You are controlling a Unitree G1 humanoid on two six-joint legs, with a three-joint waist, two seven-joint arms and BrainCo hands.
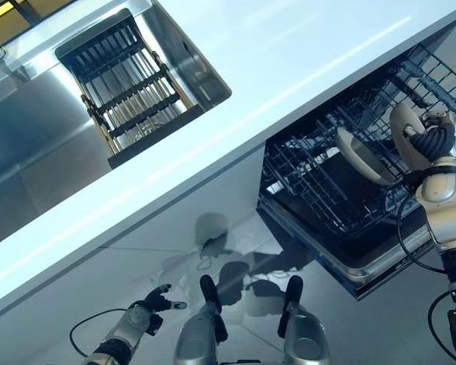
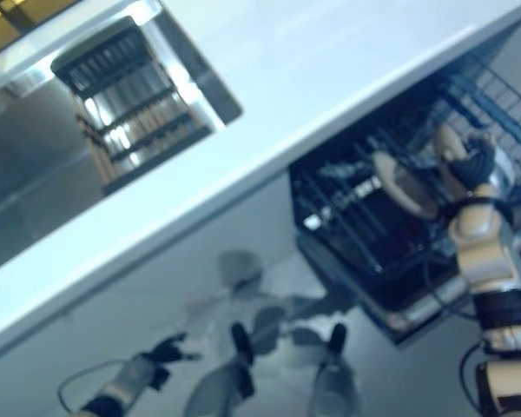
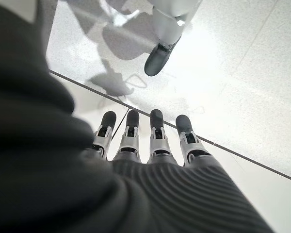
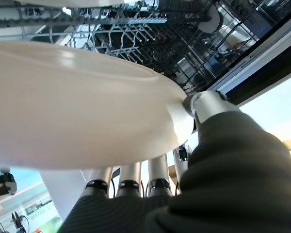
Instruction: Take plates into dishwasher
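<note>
The dishwasher's dark wire rack (image 1: 308, 171) is pulled out under the white counter at the right. One cream plate (image 1: 362, 156) stands on edge in it. My right hand (image 1: 435, 141) is over the rack's right side, shut on a second cream plate (image 1: 403, 129) held upright beside the first. In the right wrist view that plate (image 4: 77, 107) fills the frame, with my thumb on its rim and my fingers (image 4: 131, 182) under it. My left hand (image 1: 156, 300) hangs low at the lower left, open and empty, with its fingers (image 3: 155, 131) straight above the floor.
The white counter (image 1: 289, 61) runs diagonally across the view. A steel sink (image 1: 38, 129) at the upper left holds a dark drying rack (image 1: 125, 84). The open dishwasher door (image 1: 365, 266) juts out below the rack. Pale tiled floor (image 3: 242, 73) lies below.
</note>
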